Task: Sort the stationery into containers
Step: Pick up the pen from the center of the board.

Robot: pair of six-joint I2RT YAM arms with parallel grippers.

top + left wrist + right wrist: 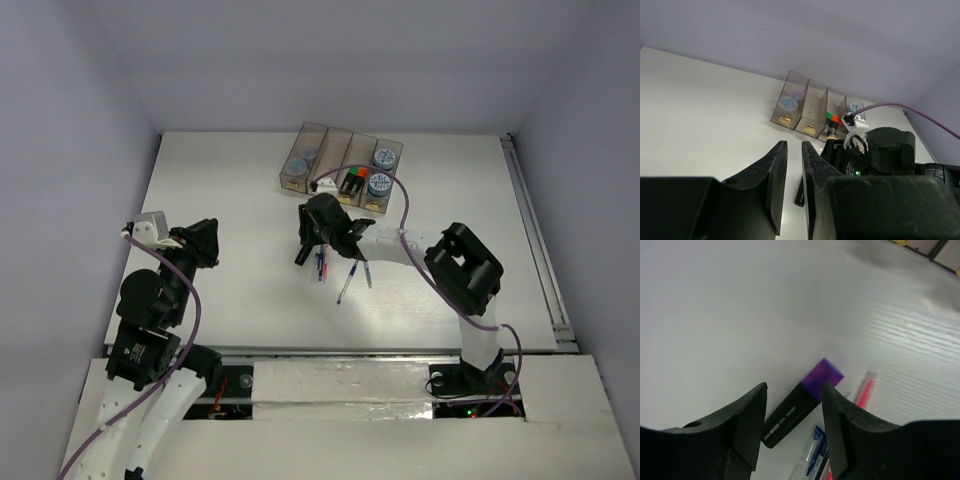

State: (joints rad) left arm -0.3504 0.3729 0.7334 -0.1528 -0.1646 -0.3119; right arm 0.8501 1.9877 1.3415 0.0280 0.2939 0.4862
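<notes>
While the right gripper (794,389) hangs over the purple highlighter (802,405), its jaws stand wide apart and grip nothing. In the right wrist view the highlighter lies flat on the counter (220,180) between the two fingers. Its long axis runs from the black body at 7 o'clock to the purple cap at 1 o'clock, slantwise to the jaw gap, so I judge a slight wrist turn would square the grasp. A pink pen (865,392) and a blue pen (815,445) lie just beside it at 4 o'clock, near enough for the right finger to nudge. From above, the containers (310,135) sit near at 12 o'clock, with bare counter between. The left gripper (794,170) is well apart at 9 o'clock, nearly closed and holding nothing, so the right arm is plainly nearer.
</notes>
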